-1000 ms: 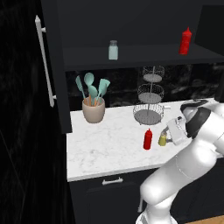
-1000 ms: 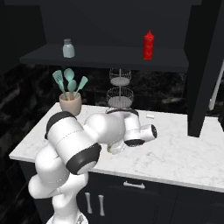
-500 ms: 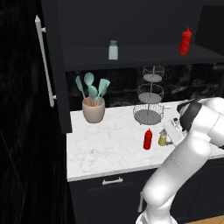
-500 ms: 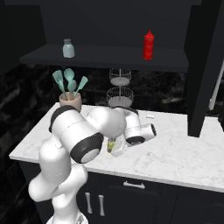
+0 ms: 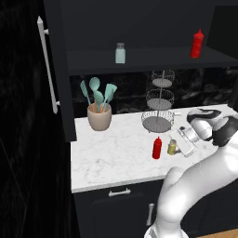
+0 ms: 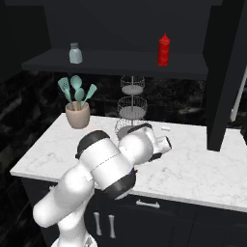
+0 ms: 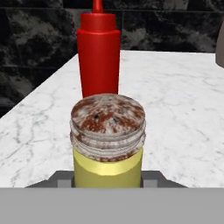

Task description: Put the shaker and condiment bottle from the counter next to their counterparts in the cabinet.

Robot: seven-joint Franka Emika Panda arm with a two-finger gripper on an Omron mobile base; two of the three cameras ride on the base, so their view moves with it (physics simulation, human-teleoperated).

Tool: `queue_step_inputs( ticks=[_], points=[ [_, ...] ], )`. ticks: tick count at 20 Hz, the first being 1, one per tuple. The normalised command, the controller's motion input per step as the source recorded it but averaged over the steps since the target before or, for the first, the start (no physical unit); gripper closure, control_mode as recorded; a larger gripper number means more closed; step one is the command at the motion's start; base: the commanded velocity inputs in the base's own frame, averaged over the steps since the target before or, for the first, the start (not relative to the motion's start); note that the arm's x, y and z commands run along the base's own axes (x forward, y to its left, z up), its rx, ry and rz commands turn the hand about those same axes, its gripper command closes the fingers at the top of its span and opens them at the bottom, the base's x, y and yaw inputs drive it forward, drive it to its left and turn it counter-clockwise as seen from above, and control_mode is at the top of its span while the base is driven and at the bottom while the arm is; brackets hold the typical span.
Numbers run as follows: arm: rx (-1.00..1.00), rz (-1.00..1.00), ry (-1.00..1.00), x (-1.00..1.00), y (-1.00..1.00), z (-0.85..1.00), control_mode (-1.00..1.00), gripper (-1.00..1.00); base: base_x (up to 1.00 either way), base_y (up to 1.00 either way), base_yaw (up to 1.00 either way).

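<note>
With our gripper [image 5: 179,148] clamped on the shaker [image 7: 107,142] beside the bottle [image 7: 99,56], we judged a lift toward the cabinet [image 5: 139,58] came next.

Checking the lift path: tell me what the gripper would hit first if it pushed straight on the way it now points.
The gripper is shut on the shaker, which fills its line. Straight beyond stands the condiment bottle on the counter, likely the first thing met; the gap is hard to judge.

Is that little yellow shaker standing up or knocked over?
Upright: the shaker stands on the counter, cap on top, before the red bottle.
</note>
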Motion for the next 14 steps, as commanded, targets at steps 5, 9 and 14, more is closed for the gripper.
queue_step_inputs(
  ticks=[5, 9, 14],
  points=[
    [0.01, 0.06, -0.01, -0.04, 0.00, 0.00, -1.00, 1.00, 0.00, 0.00, 0.00],
    [0.04, 0.06, 0.00, -0.11, 0.01, 0.45, -1.00, 1.00, 0.00, 0.00, 0.00],
    [0.00, 0.02, 0.00, -0.12, 0.20, 0.74, -1.00, 1.00, 0.00, 0.00, 0.00]
  ],
)
